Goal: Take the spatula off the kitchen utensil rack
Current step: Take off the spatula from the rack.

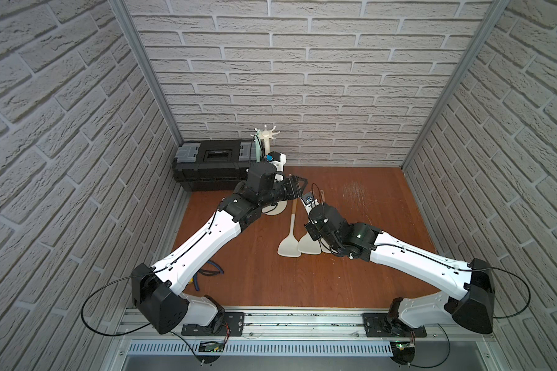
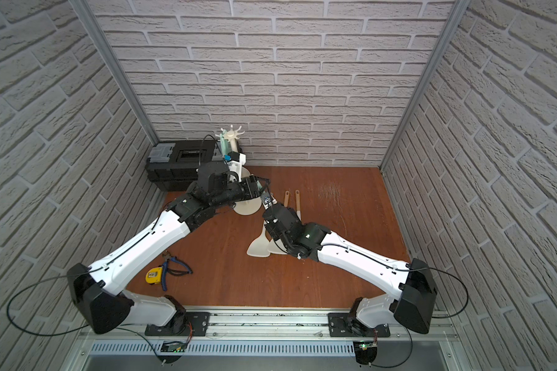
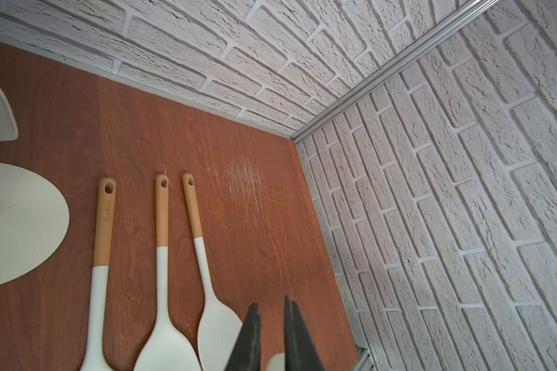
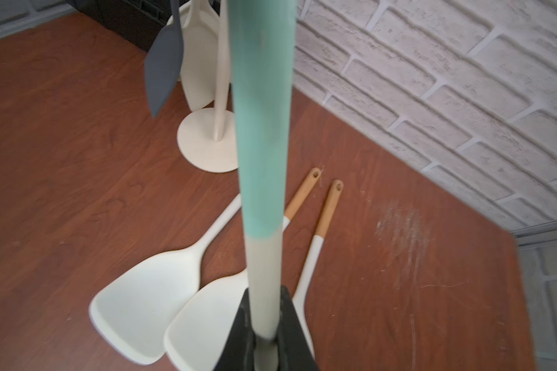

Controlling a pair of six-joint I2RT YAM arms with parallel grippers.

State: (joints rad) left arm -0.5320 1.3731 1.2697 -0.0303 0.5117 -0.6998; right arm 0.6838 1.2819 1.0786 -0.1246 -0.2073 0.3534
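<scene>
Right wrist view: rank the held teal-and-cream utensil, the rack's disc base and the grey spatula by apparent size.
Largest: teal-and-cream utensil, though it is right at the camera, in the right end effector.
Then, unranked: disc base and grey spatula look about alike, both partly cut off.

3 spatulas (image 3: 162, 273) across mid-table, rack (image 1: 266, 136) and toolbox (image 1: 213, 167) rear-left, open tabletop (image 1: 389, 205) right

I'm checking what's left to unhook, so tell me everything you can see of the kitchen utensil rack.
The kitchen utensil rack is cream: thin pole, round flat disc base, crown of short radiating hooks. It stands upright on the wooden table, beside the black toolbox. A pale green utensil shows beside the crown, and a cream spatula hangs beside the pole. The left arm hides the pole's middle from above.
</scene>
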